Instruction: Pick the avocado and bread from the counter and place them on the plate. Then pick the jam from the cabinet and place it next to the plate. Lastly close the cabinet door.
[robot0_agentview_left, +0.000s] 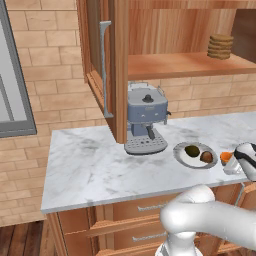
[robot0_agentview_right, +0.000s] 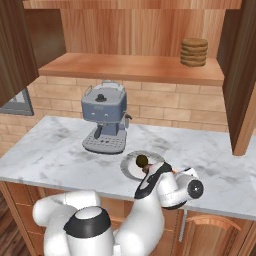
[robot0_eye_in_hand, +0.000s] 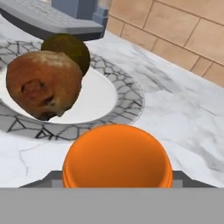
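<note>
Orange lid of the jam (robot0_eye_in_hand: 117, 154) sits right between the claw's tips in the hand view, so the claw (robot0_agentview_left: 231, 161) is pinching the jar just beside the plate (robot0_agentview_left: 181, 155). Beyond it on that plate are the bread (robot0_eye_in_hand: 43, 85) and, further back, the avocado (robot0_eye_in_hand: 69, 49). Left base view catches the open cabinet door (robot0_agentview_left: 111, 70) and the coffee machine (robot0_agentview_left: 145, 118); right base view's arm hides part of the bread.
</note>
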